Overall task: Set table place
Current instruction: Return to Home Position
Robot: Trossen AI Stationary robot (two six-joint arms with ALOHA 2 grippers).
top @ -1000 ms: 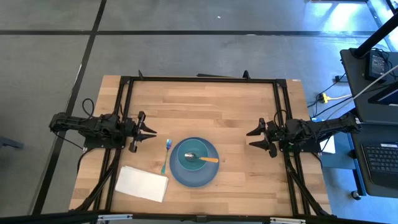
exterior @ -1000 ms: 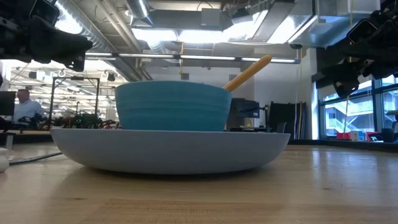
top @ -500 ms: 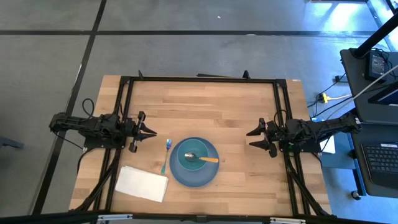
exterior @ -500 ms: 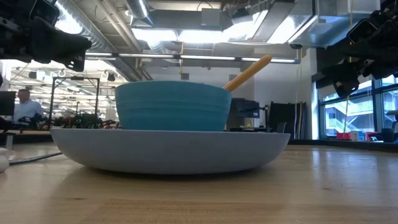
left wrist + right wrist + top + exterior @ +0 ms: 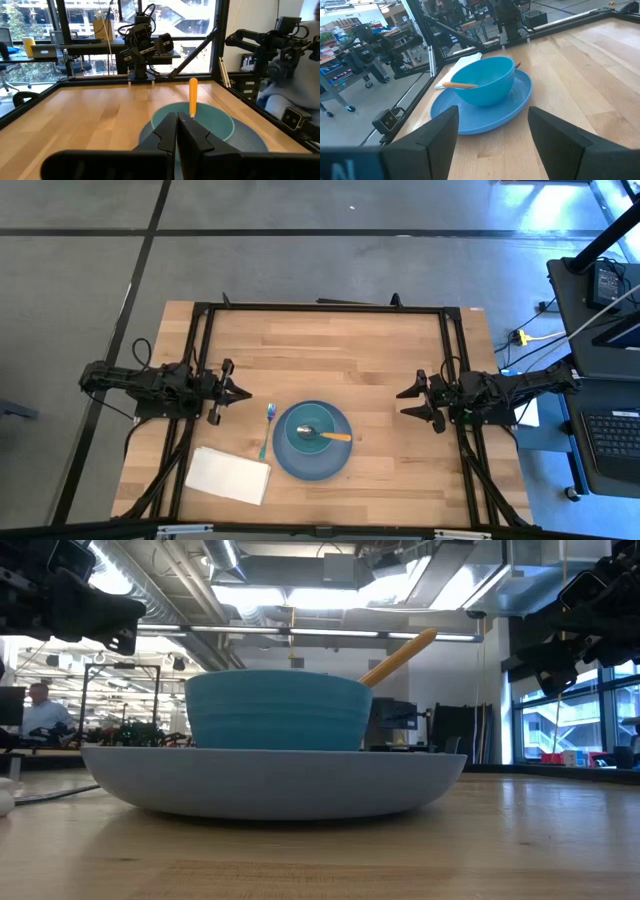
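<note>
**Place laid on the bench, one arm at either side**

From above, the blue plate (image 5: 300, 468) lies on the wooden bench (image 5: 340, 350), toward its near edge and about midway between the arms. The teal bowl (image 5: 300, 442) stands on the plate, and the spoon (image 5: 335, 436) lies in the bowl with its orange handle resting on the rim and pointing toward the right arm. The fork (image 5: 267, 430) lies on the wood just beside the plate, on the left arm's side. The white napkin (image 5: 229, 474) lies past the fork, near the bench's corner and apart from the plate.

The left gripper (image 5: 243, 392) hangs over the left side of the bench, pointing inward, near the fork's upper end. Its fingers (image 5: 167, 137) are pressed together with nothing between them. In its wrist view they cover part of the bowl and plate.

The right gripper (image 5: 402, 403) is at the opposite side, well apart from the plate. Its fingers (image 5: 442, 132) are partly open and hold nothing.

The level view shows little of the setting. The plate (image 5: 270, 785) and bowl (image 5: 275, 710) fill the middle of the frame, and only the spoon's handle (image 5: 400, 657) rises above the rim, so its metal end is hidden. The napkin is out of sight off to the left. Dark arm parts are cut off at both upper corners, so the fingers cannot be read there.

From the right wrist, the bowl hides part of the napkin (image 5: 462, 62). A person (image 5: 38, 710) sits far off in the room, too small to make out.
</note>
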